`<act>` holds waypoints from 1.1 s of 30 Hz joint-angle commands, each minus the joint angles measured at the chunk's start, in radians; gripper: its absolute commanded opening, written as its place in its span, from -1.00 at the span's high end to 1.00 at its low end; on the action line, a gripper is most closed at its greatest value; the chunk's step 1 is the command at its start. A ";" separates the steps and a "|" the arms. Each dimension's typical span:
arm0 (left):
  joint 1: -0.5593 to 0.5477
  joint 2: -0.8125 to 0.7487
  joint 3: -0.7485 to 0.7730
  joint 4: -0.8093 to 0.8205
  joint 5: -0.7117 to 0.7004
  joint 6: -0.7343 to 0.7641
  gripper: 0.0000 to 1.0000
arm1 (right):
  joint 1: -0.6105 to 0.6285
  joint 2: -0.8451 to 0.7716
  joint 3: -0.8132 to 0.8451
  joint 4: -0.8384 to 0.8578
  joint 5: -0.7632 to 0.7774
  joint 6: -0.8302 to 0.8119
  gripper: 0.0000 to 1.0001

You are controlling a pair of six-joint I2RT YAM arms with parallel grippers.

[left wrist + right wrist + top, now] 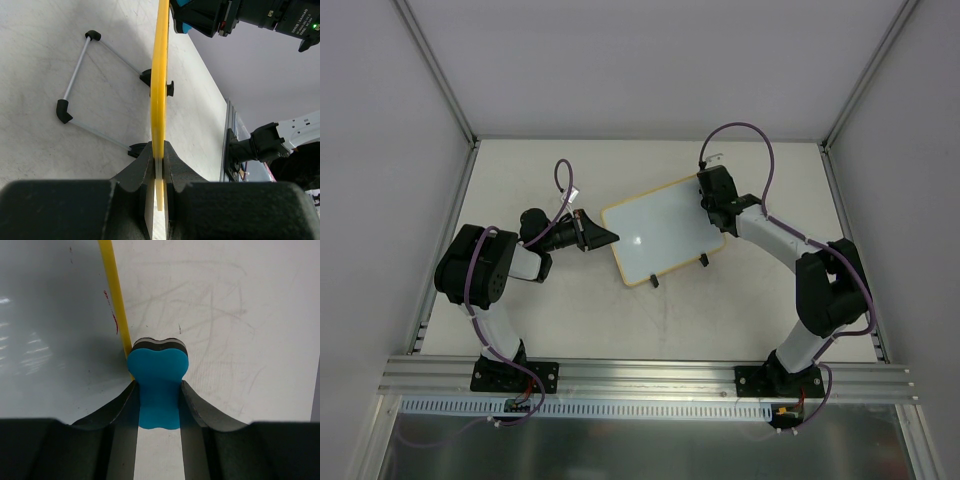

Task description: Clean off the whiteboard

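Observation:
The whiteboard lies tilted in the middle of the table, glossy white with a pale-yellow frame and two black clips on its near edge. My left gripper is shut on its left edge; the left wrist view shows the yellow frame edge-on between my fingers. My right gripper is at the board's right corner, shut on a blue eraser with a dark felt base. The eraser sits at the yellow frame, beside faint red marks on the white surface.
A wire stand with black corner pieces lies on the table under the board in the left wrist view. Grey walls enclose the table on three sides. An aluminium rail runs along the near edge.

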State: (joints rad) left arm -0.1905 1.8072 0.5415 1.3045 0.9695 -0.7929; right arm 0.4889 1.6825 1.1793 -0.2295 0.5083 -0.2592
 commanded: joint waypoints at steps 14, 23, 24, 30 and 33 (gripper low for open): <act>-0.010 -0.032 -0.011 0.343 0.066 0.035 1.00 | 0.039 -0.135 -0.043 0.004 -0.024 0.020 0.99; -0.010 -0.037 -0.014 0.343 0.064 0.035 1.00 | 0.037 -0.081 -0.032 0.001 -0.019 0.028 1.00; -0.010 -0.037 -0.012 0.343 0.064 0.034 1.00 | 0.037 -0.075 -0.027 0.001 -0.019 0.026 1.00; -0.010 -0.037 -0.012 0.343 0.066 0.035 1.00 | 0.033 -0.047 -0.004 0.001 -0.016 0.026 1.00; -0.010 -0.037 -0.012 0.343 0.067 0.037 1.00 | 0.024 -0.037 0.009 0.001 -0.017 0.025 0.99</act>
State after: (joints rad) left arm -0.1902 1.8061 0.5404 1.3041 0.9722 -0.7906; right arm 0.5224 1.6386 1.1355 -0.2356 0.4835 -0.2447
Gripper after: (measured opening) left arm 0.058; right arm 0.360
